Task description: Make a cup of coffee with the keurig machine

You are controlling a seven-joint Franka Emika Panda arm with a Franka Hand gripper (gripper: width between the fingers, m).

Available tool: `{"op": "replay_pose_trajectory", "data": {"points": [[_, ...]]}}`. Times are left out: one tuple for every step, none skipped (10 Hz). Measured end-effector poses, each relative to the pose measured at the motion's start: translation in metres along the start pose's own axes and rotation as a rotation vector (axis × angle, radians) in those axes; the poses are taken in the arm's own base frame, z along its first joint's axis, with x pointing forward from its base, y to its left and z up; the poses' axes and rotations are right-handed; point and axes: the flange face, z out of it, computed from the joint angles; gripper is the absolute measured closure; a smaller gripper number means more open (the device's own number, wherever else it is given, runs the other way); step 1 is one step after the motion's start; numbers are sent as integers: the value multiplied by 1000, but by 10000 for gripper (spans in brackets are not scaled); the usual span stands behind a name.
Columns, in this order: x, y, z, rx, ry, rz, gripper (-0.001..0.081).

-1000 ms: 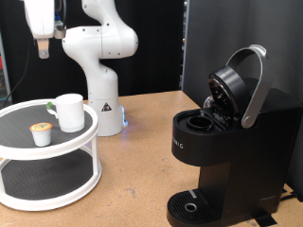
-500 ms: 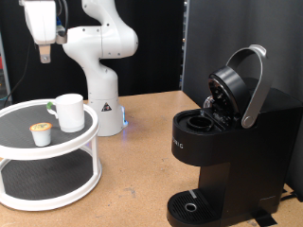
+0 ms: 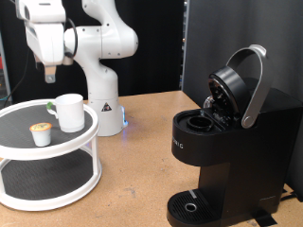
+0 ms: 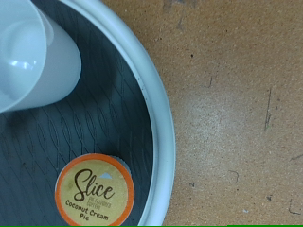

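Exterior view: claw (image 3: 49,68), grip state unclear, hovers upper left above cup (image 3: 69,111) and pod (image 3: 40,133); centre squarely before descending.

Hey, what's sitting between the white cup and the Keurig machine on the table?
Only the robot's white base stands partway between the cup and the keurig machine; otherwise the wooden table is bare there, in the exterior view.

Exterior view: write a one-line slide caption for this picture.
Gripper hovers above the cup and pod on a tiered tray; keurig machine stands open.
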Motion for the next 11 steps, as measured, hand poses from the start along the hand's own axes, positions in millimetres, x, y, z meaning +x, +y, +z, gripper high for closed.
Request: {"op": "replay_pose_trajectory", "data": {"points": [[-1,-2,10,-6,-4,-4,3],[-3,-4,18,-10,-1,-9,3],[-5,-6,26,-13,2,-15,3],[-9,-7,33,-20,0,-21,3],[-12,-9,40,-32,-5,-24,3],[-14,-10,47,-42,-4,-22,3],[-17,-12,52,-51,0,-17,3],[-18,-13,57,-58,3,-12,3],[-20,-15,62,-61,4,-10,3],[-20,-17,67,-62,4,-11,3],[-21,-20,72,-64,4,-12,3]]}}
